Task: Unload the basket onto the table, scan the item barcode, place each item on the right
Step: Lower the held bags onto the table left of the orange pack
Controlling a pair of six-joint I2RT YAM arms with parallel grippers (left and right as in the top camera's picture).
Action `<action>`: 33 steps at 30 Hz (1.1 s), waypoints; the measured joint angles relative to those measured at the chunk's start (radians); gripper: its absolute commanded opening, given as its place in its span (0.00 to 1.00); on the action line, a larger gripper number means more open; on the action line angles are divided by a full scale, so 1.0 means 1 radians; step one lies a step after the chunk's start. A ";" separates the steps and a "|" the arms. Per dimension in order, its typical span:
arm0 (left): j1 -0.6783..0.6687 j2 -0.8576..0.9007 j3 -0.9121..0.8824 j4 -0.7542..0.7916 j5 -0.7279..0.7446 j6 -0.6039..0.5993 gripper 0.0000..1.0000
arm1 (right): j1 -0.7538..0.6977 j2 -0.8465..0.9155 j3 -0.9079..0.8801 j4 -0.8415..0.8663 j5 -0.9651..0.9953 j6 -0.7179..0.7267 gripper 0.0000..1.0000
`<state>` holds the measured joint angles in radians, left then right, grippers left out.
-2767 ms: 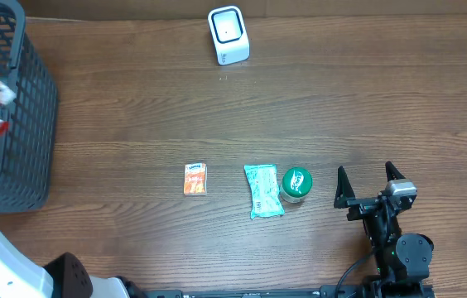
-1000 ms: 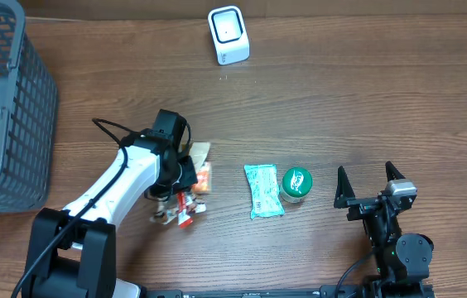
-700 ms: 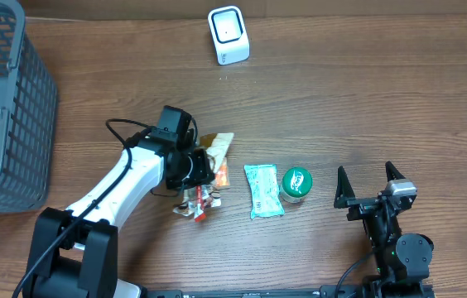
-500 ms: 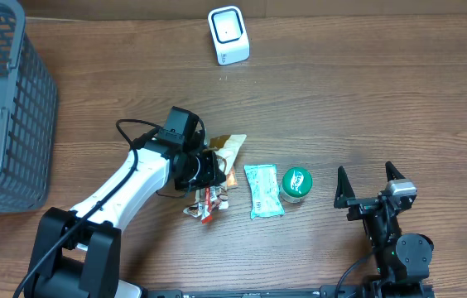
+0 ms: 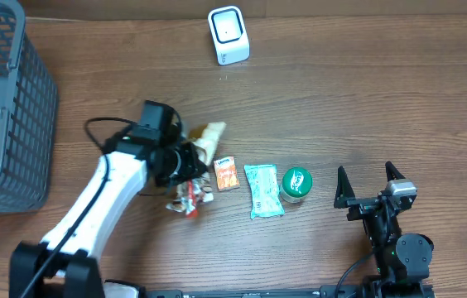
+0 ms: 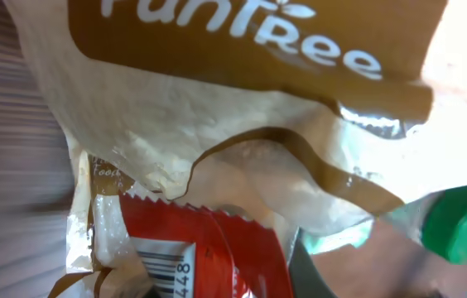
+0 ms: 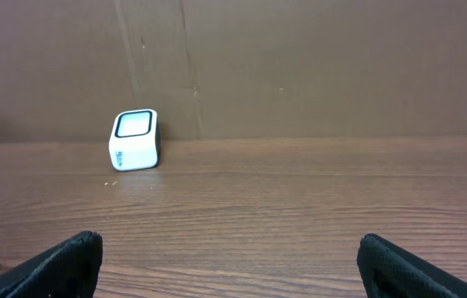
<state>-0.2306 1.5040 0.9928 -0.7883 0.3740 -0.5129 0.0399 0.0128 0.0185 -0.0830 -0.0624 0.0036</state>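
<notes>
snack pouch [image 6: 217, 141]: glossy plastic film | table [image 5: 366, 99]: matt wood grain

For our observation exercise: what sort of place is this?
Likely a mock shop checkout: a white barcode scanner, a grey shopping basket and packaged snacks on a wooden table.

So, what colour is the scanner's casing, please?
The scanner is white, best seen overhead.

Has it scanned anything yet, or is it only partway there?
Partway. Done: the left end effector is shut on a cream-and-brown snack pouch. In hand: the pouch is held over the wooden table, apart from the small white box scanner at the back edge. Left: showing a barcode to that scanner. The right end effector sits open, idle.
</notes>
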 measured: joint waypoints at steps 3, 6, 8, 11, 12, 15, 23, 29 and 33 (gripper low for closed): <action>0.010 -0.015 0.006 -0.052 -0.110 0.000 0.04 | 0.000 0.000 0.000 0.000 0.000 0.000 1.00; 0.010 -0.002 0.004 -0.060 -0.184 0.000 0.04 | 0.000 0.000 0.000 0.000 0.000 0.000 1.00; 0.010 0.018 0.001 -0.049 -0.216 0.000 0.04 | 0.000 0.000 0.000 0.000 0.000 0.000 1.00; 0.010 0.059 -0.005 -0.031 -0.240 0.006 0.04 | 0.000 0.000 0.000 0.000 0.000 -0.001 1.00; 0.010 0.076 -0.006 -0.025 -0.245 0.011 0.04 | 0.000 0.000 0.000 0.000 0.000 0.000 1.00; 0.010 0.120 -0.009 -0.010 -0.256 0.022 0.05 | 0.000 0.000 0.000 0.000 0.000 0.000 1.00; 0.010 0.153 -0.010 0.000 -0.263 0.092 0.67 | 0.000 0.000 0.000 -0.001 0.000 0.000 1.00; 0.010 0.153 0.037 -0.077 -0.267 0.133 0.72 | 0.000 0.000 0.000 0.000 0.000 -0.001 1.00; 0.010 0.153 0.149 -0.185 -0.271 0.148 0.56 | 0.000 0.000 0.000 0.000 0.000 0.000 1.00</action>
<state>-0.2207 1.6573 1.1419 -0.9737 0.1032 -0.3645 0.0399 0.0128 0.0185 -0.0834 -0.0628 0.0032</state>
